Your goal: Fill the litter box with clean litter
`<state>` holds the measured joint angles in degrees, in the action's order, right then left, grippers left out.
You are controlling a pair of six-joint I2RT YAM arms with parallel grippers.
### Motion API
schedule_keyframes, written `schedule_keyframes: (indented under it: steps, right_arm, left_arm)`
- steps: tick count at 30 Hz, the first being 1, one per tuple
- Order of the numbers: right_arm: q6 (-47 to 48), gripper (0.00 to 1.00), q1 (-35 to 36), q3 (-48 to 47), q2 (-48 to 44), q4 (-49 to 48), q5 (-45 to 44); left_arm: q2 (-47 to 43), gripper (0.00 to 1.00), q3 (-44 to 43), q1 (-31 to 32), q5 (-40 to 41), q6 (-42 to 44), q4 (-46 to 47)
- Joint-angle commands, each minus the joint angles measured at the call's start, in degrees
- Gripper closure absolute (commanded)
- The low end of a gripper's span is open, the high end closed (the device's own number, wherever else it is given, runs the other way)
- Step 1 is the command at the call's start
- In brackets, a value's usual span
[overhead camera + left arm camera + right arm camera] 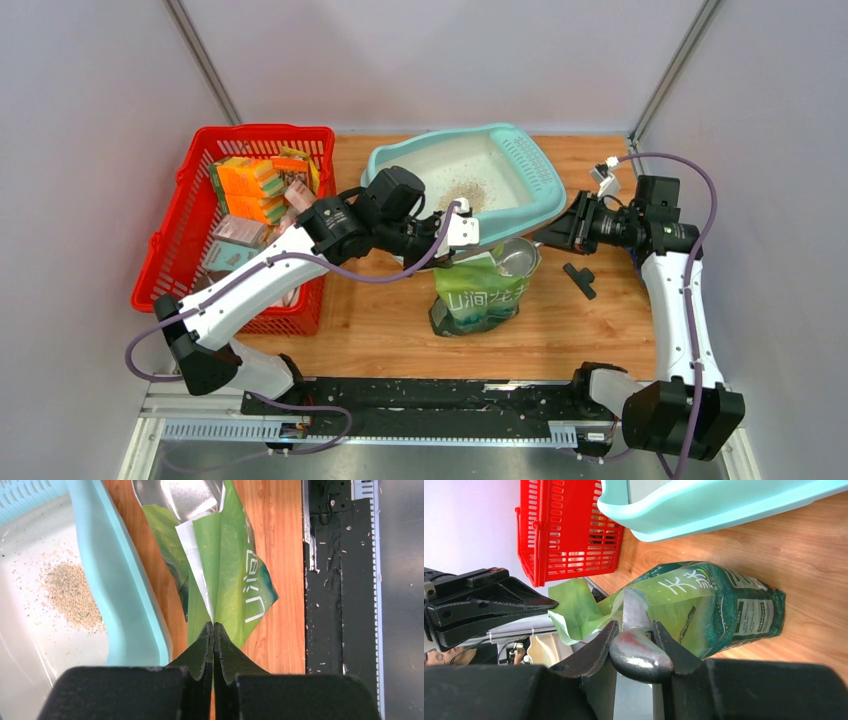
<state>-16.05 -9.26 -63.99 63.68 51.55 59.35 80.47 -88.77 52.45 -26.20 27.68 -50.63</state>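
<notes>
1. As the top camera shows it, the left gripper (462, 240) is pinched shut on the top edge of the green printed bag (478, 295), which stands on the wooden table (390, 330) just under its fingers. The litter box (540, 195) lies just beyond this gripper, and a small pile of clean litter (462, 192) sits inside it, close ahead of the fingertips. The right gripper (548, 238) comes in from the bag's other side, clamped on the handle of the metal scoop (515, 262), whose bowl sits in the bag's open mouth. A red basket (170, 240) of sponges and boxes stands well to the left of the left gripper, beside its arm.
2. From the left wrist, both fingers meet flat on a fold of the bag, with no gap between them. The litter box's teal rim runs just left of the fingers, with the litter pile further left on the whitish floor. A black rail (340, 605) lies off to the right.
3. From the right wrist, the jaws close on the scoop's rounded grey handle. The bag stands directly ahead, the litter box lies beyond it, and the left gripper holds the bag's flap.
</notes>
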Motion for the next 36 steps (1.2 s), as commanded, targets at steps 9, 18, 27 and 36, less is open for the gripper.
schedule_keyframes:
  steps: [9, 18, 27, 36]
  right_arm:
    - [-2.3, 1.00, 4.1, -6.1, -4.4, -0.1, -15.0]
    - [-3.4, 1.00, 5.5, -9.8, -4.3, 1.3, -14.1]
    - [-3.9, 1.00, 5.1, -13.4, -2.2, 2.0, -11.2]
    - [0.4, 1.00, 0.2, -13.0, -1.2, 6.3, -8.6]
  left_arm:
    - [-1.5, 1.00, -2.4, -0.9, -0.3, 1.5, -0.9]
    - [-0.9, 1.00, -2.3, -1.1, -1.1, 1.1, -0.3]
    - [-1.5, 1.00, -1.9, -1.2, 0.2, 1.6, -1.1]
    - [-2.1, 1.00, -1.6, -1.3, 0.4, 1.7, -1.1]
